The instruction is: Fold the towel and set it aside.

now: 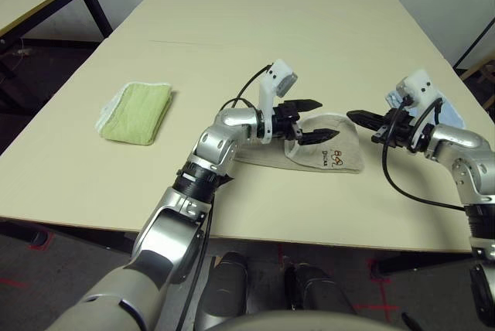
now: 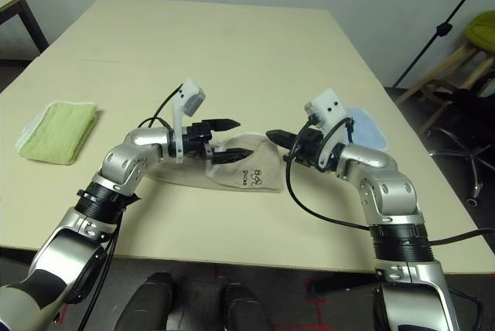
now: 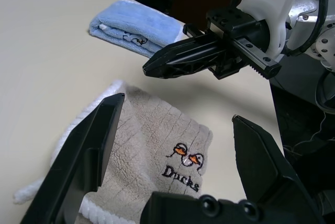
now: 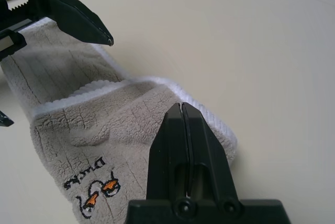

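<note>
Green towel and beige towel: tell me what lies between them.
Only bare table lies between the green towel and the beige towel, apart from the left arm reaching over that stretch, as the left eye view shows.

I'm seeing even, soft overhead light giving faint shadows on the table [image 1: 232, 45]. Wrist views are blurring the nearest fingers slightly.

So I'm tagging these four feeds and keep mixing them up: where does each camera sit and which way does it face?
Left eye: head camera, looking down at the table; both silver forearms show.
Right eye: same scene; green towel at far left.
Left wrist: along the open left gripper toward the beige towel, blue towel and right gripper.
Right wrist: along the shut right gripper.
All four views share the beige towel.
</note>
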Robot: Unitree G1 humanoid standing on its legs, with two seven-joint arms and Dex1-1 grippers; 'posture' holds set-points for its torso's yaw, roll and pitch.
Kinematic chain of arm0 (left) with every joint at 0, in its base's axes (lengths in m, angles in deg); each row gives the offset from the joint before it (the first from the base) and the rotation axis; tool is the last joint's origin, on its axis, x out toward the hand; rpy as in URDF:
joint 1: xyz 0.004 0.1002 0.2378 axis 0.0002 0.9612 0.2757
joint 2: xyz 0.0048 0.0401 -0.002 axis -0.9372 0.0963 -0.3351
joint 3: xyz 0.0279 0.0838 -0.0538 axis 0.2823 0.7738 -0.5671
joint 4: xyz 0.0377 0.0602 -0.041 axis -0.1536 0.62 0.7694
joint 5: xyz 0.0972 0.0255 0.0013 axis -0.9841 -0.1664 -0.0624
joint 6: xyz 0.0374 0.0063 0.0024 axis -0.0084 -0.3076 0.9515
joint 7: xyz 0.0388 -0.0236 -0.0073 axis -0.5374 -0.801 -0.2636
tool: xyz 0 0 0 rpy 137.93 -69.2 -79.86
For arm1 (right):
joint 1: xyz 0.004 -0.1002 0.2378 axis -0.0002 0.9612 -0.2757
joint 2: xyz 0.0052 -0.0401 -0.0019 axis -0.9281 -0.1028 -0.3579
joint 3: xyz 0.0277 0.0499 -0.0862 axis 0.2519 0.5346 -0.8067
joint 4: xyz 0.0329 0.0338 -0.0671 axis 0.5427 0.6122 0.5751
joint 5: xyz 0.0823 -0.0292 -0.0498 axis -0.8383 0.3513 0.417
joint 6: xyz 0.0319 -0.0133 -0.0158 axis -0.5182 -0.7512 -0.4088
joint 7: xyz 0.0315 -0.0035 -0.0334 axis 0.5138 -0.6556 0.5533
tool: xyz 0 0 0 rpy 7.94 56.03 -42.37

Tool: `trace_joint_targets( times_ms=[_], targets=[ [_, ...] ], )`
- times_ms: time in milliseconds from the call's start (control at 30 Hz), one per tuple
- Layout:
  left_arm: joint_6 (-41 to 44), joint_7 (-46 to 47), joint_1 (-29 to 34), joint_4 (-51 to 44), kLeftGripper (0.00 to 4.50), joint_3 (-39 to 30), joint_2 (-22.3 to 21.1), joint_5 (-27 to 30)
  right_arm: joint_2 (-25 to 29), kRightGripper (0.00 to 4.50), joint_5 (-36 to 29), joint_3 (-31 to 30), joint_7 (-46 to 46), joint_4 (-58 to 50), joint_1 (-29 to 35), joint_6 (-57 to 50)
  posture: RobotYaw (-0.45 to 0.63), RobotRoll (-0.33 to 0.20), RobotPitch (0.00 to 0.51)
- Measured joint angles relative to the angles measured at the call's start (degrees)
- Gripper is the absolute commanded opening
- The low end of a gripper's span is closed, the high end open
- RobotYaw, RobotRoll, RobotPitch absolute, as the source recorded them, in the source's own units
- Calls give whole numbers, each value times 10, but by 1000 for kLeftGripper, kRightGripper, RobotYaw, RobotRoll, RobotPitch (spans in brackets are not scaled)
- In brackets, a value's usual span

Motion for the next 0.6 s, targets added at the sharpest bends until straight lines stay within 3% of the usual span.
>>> trace_joint_targets(
  times_ms=[600],
  targets=[
    [3,5,-17,3,4308,-3,8,-1,-5,0,0,0,-1,0,0,0,145,0,128]
  ],
)
